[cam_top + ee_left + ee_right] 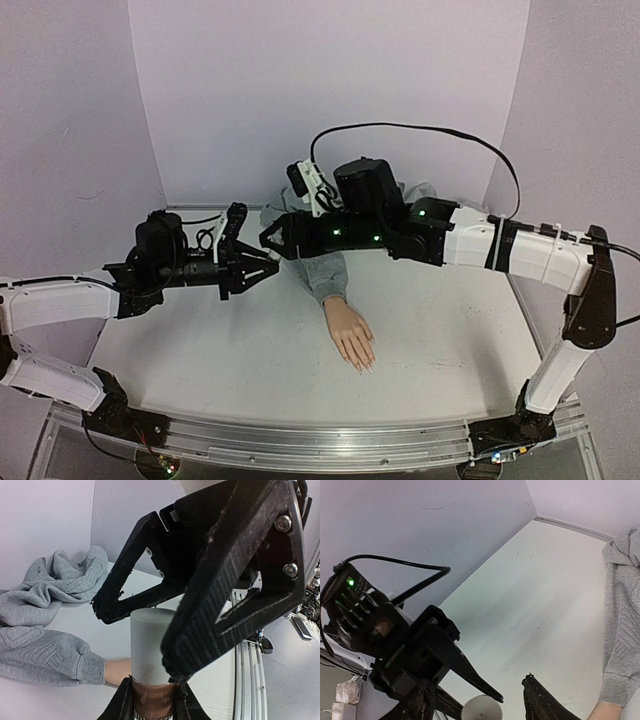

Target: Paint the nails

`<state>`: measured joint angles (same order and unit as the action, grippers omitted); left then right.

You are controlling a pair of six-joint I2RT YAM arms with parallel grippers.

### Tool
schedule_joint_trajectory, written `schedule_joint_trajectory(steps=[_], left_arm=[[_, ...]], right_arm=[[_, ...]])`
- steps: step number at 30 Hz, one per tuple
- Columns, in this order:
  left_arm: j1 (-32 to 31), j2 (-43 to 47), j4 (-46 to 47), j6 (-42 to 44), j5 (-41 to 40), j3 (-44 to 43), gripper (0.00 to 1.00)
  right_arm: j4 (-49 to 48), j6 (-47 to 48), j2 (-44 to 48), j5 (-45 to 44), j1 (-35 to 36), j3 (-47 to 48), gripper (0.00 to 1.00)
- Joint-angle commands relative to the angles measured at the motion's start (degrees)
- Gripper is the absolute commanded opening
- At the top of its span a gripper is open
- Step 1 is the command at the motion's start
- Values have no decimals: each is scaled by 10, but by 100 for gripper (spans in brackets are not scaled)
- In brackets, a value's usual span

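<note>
My left gripper (152, 707) is clamped on the small brownish bottle with the whitish cylindrical cap (145, 645), up in the air above the table. The right gripper (479, 700) sits at the cap with its jaws spread, one on each side with gaps showing, so it's gripping nothing.

Further out, the flesh-coloured mannequin hand (350, 335) lies flat on the matte white tabletop (200, 350), with the grey sweatshirt sleeve (325, 275) trailing toward the back. The tiny pale glossy nails (362, 366) point at the near edge, well apart from both grippers.

Plain pale lilac walls (300, 80) close in three sides, and a silver aluminium rail (300, 440) runs along the front.
</note>
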<state>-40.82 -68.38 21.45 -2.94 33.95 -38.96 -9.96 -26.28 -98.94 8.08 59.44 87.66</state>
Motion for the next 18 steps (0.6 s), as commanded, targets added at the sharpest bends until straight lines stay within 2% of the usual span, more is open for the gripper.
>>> schedule_joint_trajectory(steps=[1,4,11,13,18], left_arm=[[1,13,20,16,9,-7,0],[1,8,16,20,10,-10,0],[1,3,11,27,15,-16,0],[1,4,10,27,15,-16,0],[1,8,5,26,11,-15,0]], right_arm=[[20,8,8,-42,0,18,64],[22,12,20,-38,-2,9,63],[22,9,-1,28,-10,19,47],[21,9,-3,30,-11,19,41],[13,8,3,40,-12,15,17]])
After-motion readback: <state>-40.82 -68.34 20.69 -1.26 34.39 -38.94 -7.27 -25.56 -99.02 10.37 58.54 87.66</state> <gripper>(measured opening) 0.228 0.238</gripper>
